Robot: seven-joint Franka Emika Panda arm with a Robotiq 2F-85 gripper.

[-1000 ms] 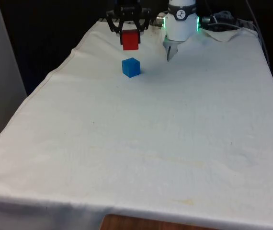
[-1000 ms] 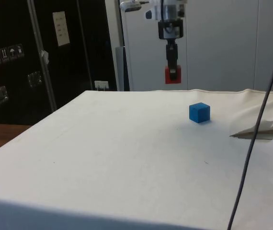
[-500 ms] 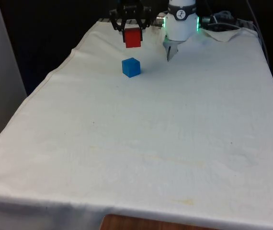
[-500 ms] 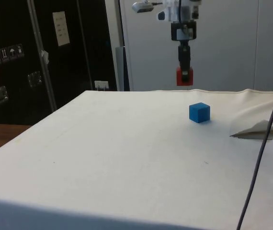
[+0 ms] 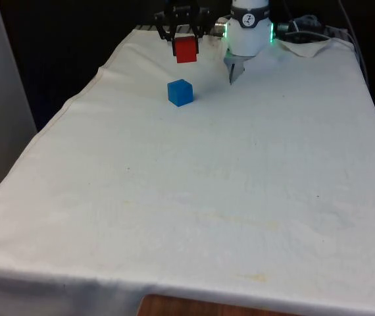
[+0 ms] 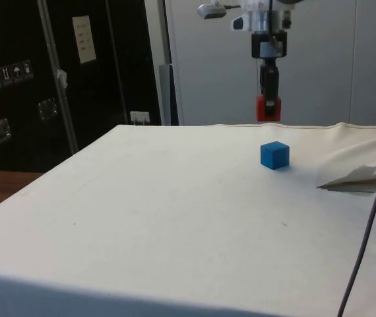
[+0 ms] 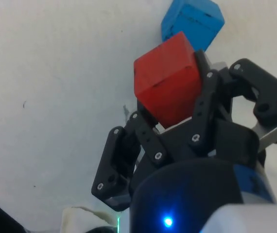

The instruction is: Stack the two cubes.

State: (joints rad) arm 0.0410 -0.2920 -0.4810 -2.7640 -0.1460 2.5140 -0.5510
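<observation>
Since a second ago the gripper (image 5: 185, 41) has carried the red cube (image 5: 186, 50) down and towards the front view's right, so it now hangs almost straight above the blue cube (image 5: 180, 92). From the front, the white cloth (image 5: 227, 197) covers the whole table, creased along its left edge and faintly stained near the front edge, where a strip of brown wood (image 5: 240, 308) shows beneath the hem. The blue cube sits on the cloth near the far left corner, well apart from everything else on the surface. A crumpled fold of cloth (image 5: 309, 45) lies at the far right corner.

From the side, the gripper (image 6: 269, 99) points straight down with the red cube (image 6: 268, 109) clamped between its fingers, clear of the table. The blue cube (image 6: 274, 155) rests almost straight below it. Dark cabinets (image 6: 56, 72) with small labels stand behind the table, next to a pale wall (image 6: 320, 59). A thin cable (image 6: 373, 218) hangs across the right of this view.

At the wrist, the black fingers (image 7: 204, 104) are closed tight on the red cube (image 7: 166, 77), and the blue cube (image 7: 192, 22) lies on the cloth beyond it, not touching it.
</observation>
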